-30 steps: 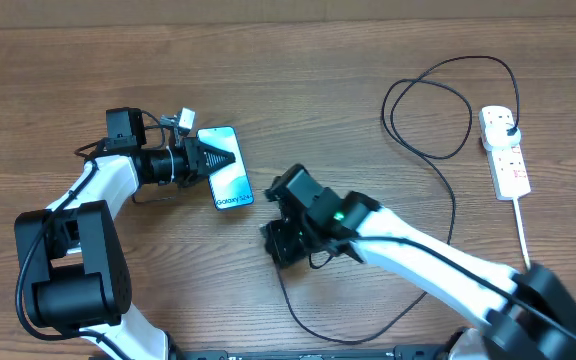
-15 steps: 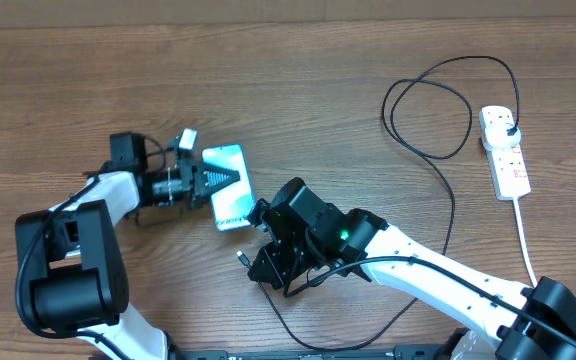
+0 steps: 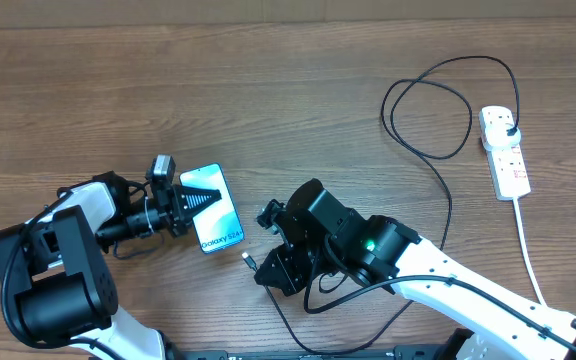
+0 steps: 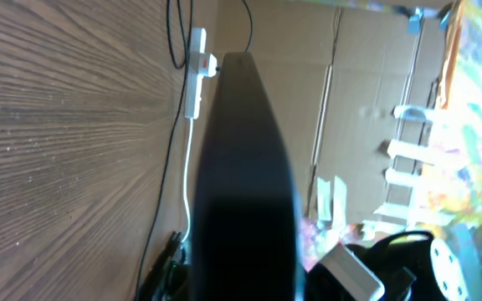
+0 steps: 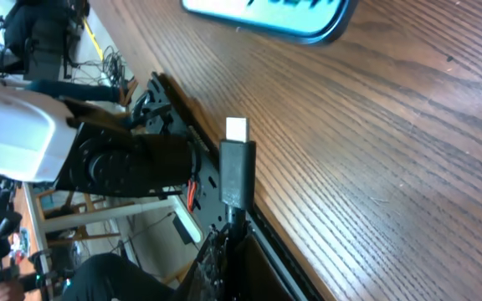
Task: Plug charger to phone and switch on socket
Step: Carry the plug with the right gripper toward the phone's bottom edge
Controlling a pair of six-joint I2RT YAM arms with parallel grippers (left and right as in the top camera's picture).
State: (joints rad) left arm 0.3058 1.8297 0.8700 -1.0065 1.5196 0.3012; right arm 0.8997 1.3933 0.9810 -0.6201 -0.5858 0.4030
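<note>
- The right gripper is clamped tight on the charger just behind its small plug tip, which points up-left at the phone's bottom edge, near it but apart.
- The left gripper pinches the phone's left long side, with one finger across the screen.
- The phone's long axis runs upper-left to lower-right, lettered end toward the tip.
- The cable loops right to the socket.

One phone, one charger, one socket, and two grippers: left gripper, right gripper.
</note>
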